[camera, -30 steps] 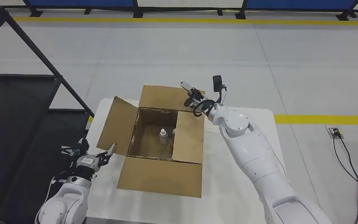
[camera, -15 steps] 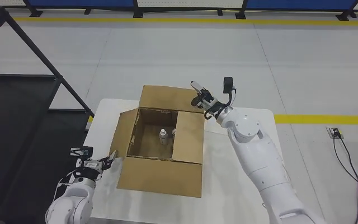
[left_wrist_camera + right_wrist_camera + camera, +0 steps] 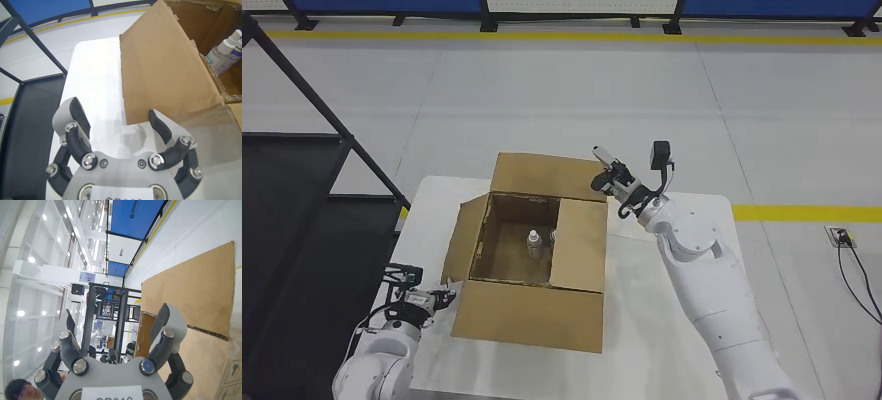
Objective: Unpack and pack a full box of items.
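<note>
Sitting mid-frame in the top view, the box [image 3: 527, 315] has flaps folded out and bottles [image 3: 533, 241] inside. Lower left, the left gripper [image 3: 440, 297], fingers spread, is just beside the edge of the left flap [image 3: 464, 235]; the right gripper [image 3: 604, 168], fingers spread too, hovers by the right corner of the far flap [image 3: 542, 175].

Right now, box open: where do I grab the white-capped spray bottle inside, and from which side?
Likely the cap and neck of the spray bottle, straight from above. It stands upright deep in the cardboard box, whose walls block side approaches. A second bottle stands close beside it, so grip across the free sides.
</note>
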Tool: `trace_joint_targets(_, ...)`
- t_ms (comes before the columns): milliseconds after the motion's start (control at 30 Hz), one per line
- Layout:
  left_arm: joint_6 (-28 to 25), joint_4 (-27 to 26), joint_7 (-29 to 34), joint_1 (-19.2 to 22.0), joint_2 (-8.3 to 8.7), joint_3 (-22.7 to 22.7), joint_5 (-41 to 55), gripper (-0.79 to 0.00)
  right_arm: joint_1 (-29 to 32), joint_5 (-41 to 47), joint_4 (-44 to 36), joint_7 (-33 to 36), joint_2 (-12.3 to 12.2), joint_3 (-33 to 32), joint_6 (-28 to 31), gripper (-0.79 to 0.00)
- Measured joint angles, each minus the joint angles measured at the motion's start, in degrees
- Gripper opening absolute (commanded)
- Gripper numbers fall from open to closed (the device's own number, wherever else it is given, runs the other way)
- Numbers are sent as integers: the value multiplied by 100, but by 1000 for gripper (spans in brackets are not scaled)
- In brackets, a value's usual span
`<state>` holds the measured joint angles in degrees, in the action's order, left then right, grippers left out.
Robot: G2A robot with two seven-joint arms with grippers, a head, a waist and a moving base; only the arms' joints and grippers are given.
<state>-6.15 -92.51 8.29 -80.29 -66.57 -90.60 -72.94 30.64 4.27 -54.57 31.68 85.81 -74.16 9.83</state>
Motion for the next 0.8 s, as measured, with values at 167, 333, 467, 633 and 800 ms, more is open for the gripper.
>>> trace_joint_targets(167,118,-335,-347,-200,-6,-278,336,0,64,-33,-101,-59,-41,-75,-36,0)
trace_joint_targets(333,250,-1085,-745,-631,-6,-730,662,0,194,-33,-238,-63,-99,-206,-30,0)
trace_joint_targets(467,234,-1773,-1046,-1030,-11,-1036,780,0,315,-11,-286,-78,-146,-321,-8,0)
trace_joint_targets(633,-42,-2626,-1197,-1503,-16,-1175,739,0,533,20,-387,-54,-236,-568,136,0)
trace_joint_targets(800,-514,-2893,-725,-1326,-1,-807,612,0,896,-152,-662,86,-361,-857,684,0)
